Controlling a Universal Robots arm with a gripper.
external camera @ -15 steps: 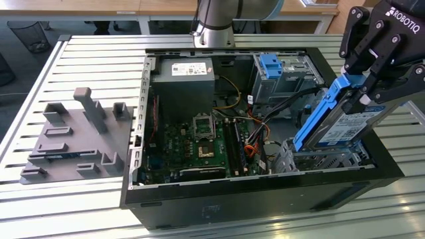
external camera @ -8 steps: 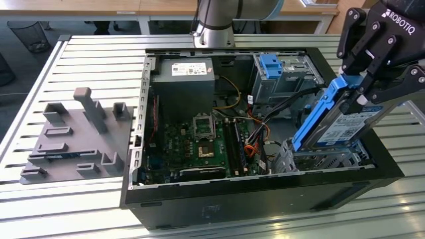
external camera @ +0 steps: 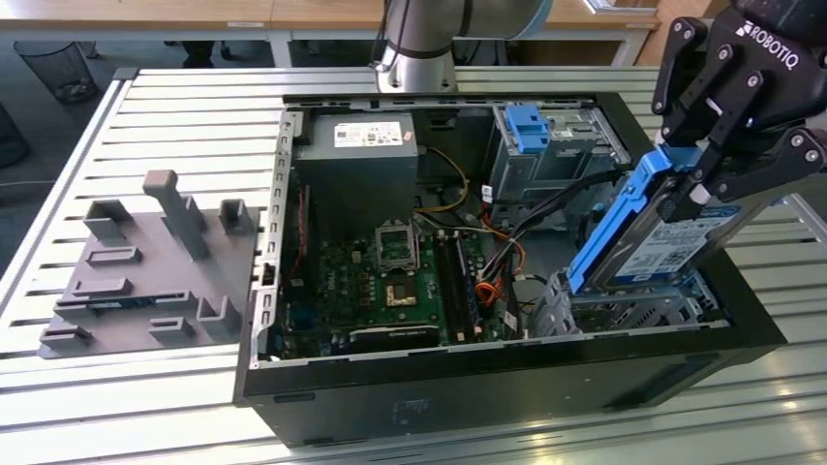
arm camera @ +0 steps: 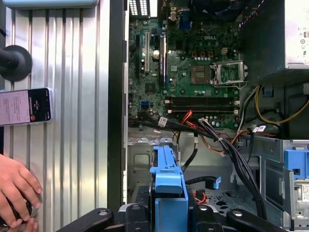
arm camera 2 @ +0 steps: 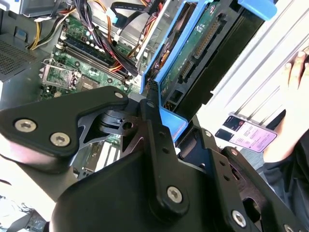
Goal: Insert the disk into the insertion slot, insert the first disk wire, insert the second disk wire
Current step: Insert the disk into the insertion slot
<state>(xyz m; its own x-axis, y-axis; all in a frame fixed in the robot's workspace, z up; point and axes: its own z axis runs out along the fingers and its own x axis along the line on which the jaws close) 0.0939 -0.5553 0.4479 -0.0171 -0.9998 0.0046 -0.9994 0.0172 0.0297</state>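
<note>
One disk [external camera: 675,244], pinched steeply tilted in the jaws, meets the slot [external camera: 633,310] at the exterior view's right; better squared to its mouth.

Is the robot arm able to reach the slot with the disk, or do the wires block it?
Probably yes. The end effector holds the disk tilted, its lower end right at the insertion slot. The black cables run beside it, seemingly not across the mouth.

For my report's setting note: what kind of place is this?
Likely a robotics lab or workshop: an open computer case lies on a slatted metal table, the gripper holds the disk, and desks stand behind.
</note>
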